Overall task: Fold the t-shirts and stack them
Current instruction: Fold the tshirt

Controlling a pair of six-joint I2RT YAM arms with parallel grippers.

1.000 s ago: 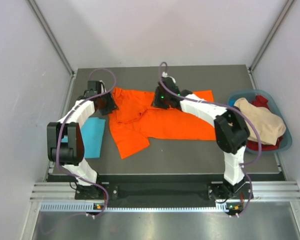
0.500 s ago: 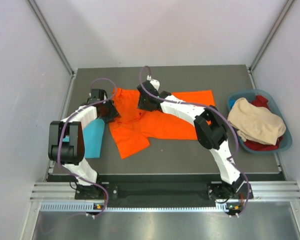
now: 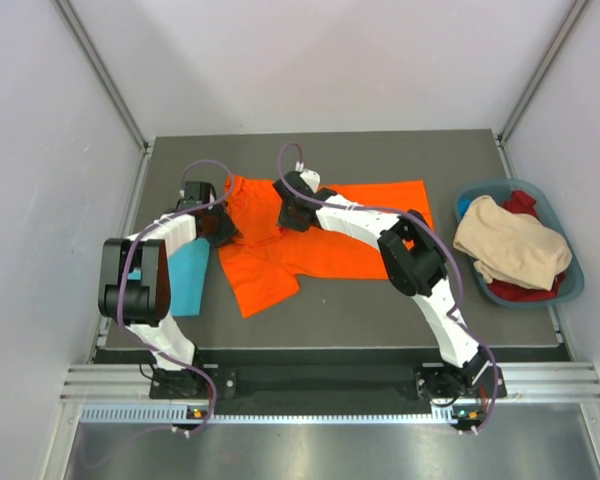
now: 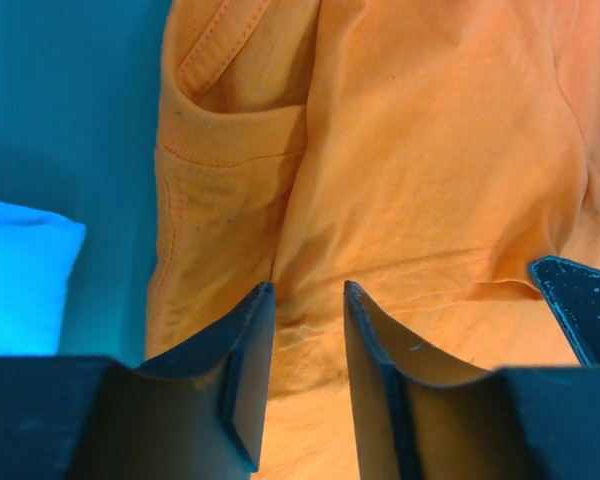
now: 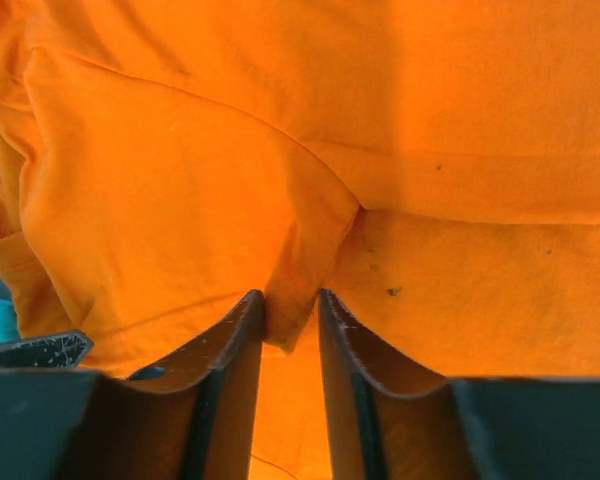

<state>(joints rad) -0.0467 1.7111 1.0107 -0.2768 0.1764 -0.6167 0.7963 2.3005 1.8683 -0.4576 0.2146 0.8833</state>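
Orange shirt (image 3: 280,270) lay crumpled mid-frame, blue shirt (image 3: 185,275) folded at left. Right gripper (image 5: 291,297) was closing on an orange fold; left gripper (image 4: 307,290) sat over the shirt's left edge, grip unclear.

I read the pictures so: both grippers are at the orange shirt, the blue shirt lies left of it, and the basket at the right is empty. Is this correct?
Not entirely. The basket is not empty: the top view shows beige cloth and red cloth in it. The rest stands: left gripper and right gripper are at the orange shirt, the blue shirt left of it.
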